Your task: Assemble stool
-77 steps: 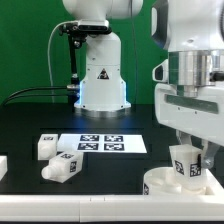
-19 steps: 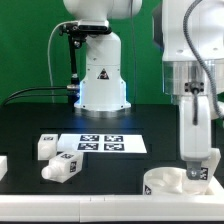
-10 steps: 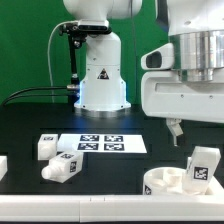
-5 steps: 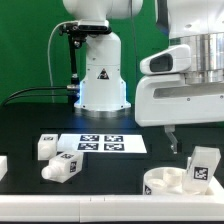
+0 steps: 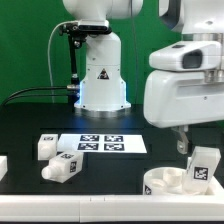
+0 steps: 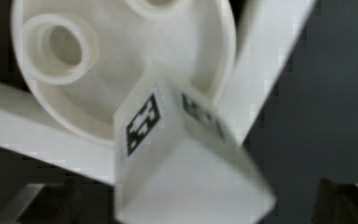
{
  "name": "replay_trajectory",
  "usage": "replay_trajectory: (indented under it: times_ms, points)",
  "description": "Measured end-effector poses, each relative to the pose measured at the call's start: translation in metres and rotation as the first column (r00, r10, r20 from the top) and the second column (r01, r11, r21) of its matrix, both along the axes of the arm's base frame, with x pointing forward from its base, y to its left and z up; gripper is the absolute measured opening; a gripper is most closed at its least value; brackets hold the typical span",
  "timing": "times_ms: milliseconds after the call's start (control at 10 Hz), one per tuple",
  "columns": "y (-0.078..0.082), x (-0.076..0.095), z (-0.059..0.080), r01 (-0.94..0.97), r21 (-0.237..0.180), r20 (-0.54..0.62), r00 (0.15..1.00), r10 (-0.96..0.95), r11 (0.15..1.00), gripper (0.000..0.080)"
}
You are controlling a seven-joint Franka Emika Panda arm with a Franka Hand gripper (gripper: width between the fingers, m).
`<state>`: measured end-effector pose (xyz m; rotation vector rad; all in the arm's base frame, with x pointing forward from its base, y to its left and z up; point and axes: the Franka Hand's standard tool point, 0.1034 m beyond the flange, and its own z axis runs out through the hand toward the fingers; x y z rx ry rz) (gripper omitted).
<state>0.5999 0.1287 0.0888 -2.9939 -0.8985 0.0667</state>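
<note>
Across the black table [image 5: 30,125] the biggest thing I see is the white Franka arm [image 5: 190,80], its wrist hanging just above the round, shallow white plastic stool seat [image 5: 160,185], which lies flat near the front edge, towards the exterior view's right. One short, chunky white leg [image 5: 203,166] with a black-and-white square tag stands on the far-right side of that seat. It appears to sit in a socket, but it leans, top tipped outward to the exterior view's right, and the wrist view shows the same leg [image 6: 185,150] slanting beside the seat's disc [image 6: 87,50]. The end effector [image 5: 184,142] hangs just above and beside the leg without touching it. In the wrist view its dark fingertips sit wide apart at the lower corners, so I read it as open and gripping nothing. Two more tagged white legs lie loose well away from the seat on the exterior view's left, one [image 5: 47,147] behind the other [image 5: 63,166], by the left end of the flat white marker board [image 5: 100,143]. I judge the step in hand to be the first leg's insertion, with the leg placed but perhaps not fully home. Next I would either straighten and twist that leg tight, or travel across to the nearer loose leg, line the fingers up with its flat sides and close on it.
</note>
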Motion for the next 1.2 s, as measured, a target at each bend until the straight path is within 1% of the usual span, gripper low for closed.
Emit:
replay_trajectory:
  times_ms: [100, 200, 500, 600, 700, 800, 900, 1000, 1100, 1200]
  points:
    - [-0.002, 0.002, -0.001, -0.032, 0.002, 0.003, 0.999, 0.032, 0.999, 0.0649]
    - [-0.005, 0.002, -0.001, -0.066, -0.006, 0.005, 0.998, 0.066, 0.998, 0.0649]
    - [-0.012, 0.003, -0.002, -0.267, -0.029, -0.002, 0.964, 0.267, 0.963, 0.0649]
    - [-0.01, 0.002, -0.007, -0.409, -0.065, -0.024, 0.913, 0.408, 0.91, 0.0649]
    - [-0.005, 0.002, -0.015, -0.503, -0.083, -0.051, 0.865, 0.5, 0.861, 0.0649]
    - [-0.005, 0.006, -0.018, -0.517, -0.091, -0.059, 0.856, 0.514, 0.851, 0.0649]
    - [-0.007, 0.007, -0.017, -0.507, -0.093, -0.057, 0.862, 0.504, 0.857, 0.0649]
    - [-0.008, 0.006, -0.018, -0.505, -0.093, -0.058, 0.863, 0.502, 0.858, 0.0522]
    - [-0.008, 0.006, -0.018, -0.468, -0.097, -0.055, 0.884, 0.465, 0.878, 0.0387]
    - [-0.009, 0.006, -0.018, -0.445, -0.1, -0.053, 0.895, 0.442, 0.89, 0.0387]
